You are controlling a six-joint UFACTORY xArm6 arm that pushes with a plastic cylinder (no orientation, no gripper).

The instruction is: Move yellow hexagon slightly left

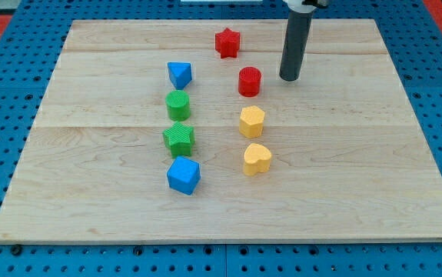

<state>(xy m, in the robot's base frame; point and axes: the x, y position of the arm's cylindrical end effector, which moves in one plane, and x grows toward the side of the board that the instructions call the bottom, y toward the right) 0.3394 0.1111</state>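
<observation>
The yellow hexagon sits near the middle of the wooden board. My tip rests on the board above and to the right of it, just right of the red cylinder. The tip touches no block. A yellow heart lies just below the hexagon.
A red star lies near the view's top. A column on the left holds a blue triangular block, a green cylinder, a green star-like block and a blue cube. A blue pegboard surrounds the board.
</observation>
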